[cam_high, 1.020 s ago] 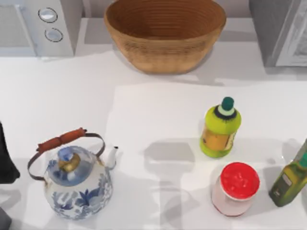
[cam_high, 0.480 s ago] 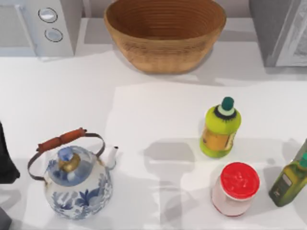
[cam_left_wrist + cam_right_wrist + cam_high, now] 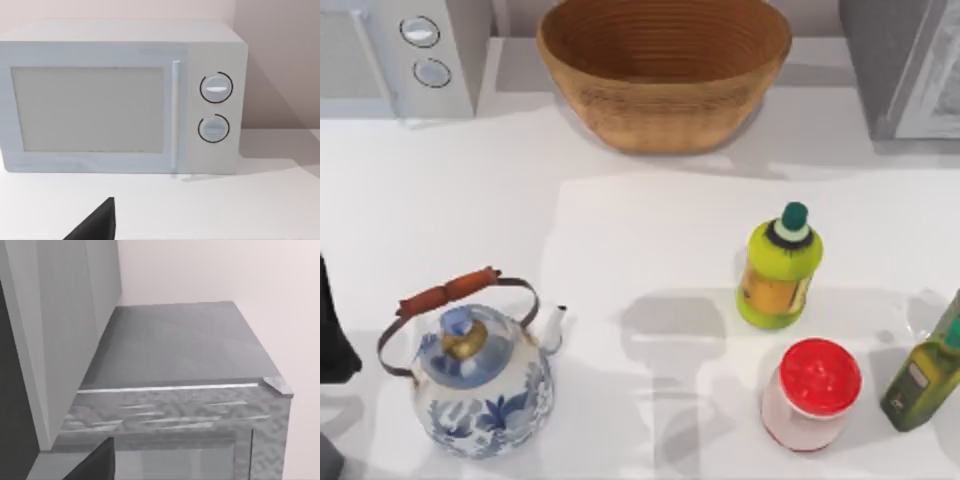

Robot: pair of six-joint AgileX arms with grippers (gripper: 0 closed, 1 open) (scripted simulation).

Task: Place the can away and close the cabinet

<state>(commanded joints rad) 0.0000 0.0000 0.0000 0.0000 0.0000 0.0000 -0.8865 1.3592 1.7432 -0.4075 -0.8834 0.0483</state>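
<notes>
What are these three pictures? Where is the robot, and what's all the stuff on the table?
A robot with two arms works at this white table. One camera looks down from above. It sees a blue-flowered kettle, a big woven basket, a green bottle, a red-lidded jar and an olive-oil bottle. The dark shape at the left edge is part of the left arm. The other two cameras ride on the arms' wrists. The left one faces a microwave. The right one faces a grey cabinet. Nothing is being held in these pictures.
</notes>
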